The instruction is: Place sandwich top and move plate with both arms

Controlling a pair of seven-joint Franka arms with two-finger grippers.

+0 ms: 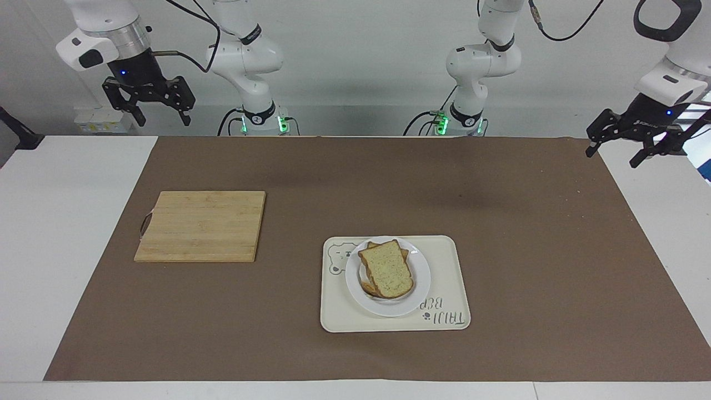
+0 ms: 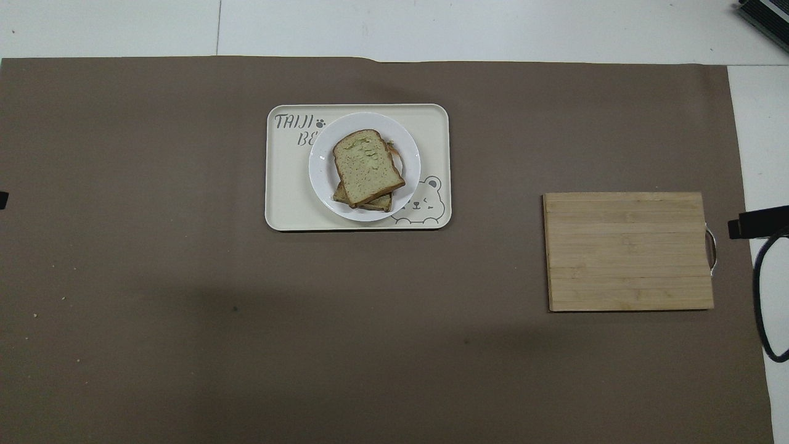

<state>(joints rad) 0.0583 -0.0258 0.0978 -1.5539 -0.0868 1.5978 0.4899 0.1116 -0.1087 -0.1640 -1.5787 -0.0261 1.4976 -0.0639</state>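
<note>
The sandwich top (image 1: 387, 269) lies bare face up on a stack of bread on the white plate (image 1: 422, 278). It also shows in the overhead view (image 2: 367, 165), askew over the lower slice, with the plate (image 2: 320, 166) under it. My left gripper (image 1: 611, 157) is open and empty, raised over the brown mat's edge at the left arm's end; only a sliver of it (image 2: 2, 200) shows from above. My right gripper (image 1: 162, 121) is open and empty, held high at the right arm's end, where that arm waits; its tip (image 2: 758, 222) shows from above.
The plate stands on a cream tray with a bear drawing (image 1: 450, 278) (image 2: 286, 197). A wooden cutting board (image 1: 203, 225) (image 2: 629, 250) lies toward the right arm's end, nearer to the robots than the tray. A brown mat (image 1: 527, 250) covers the table.
</note>
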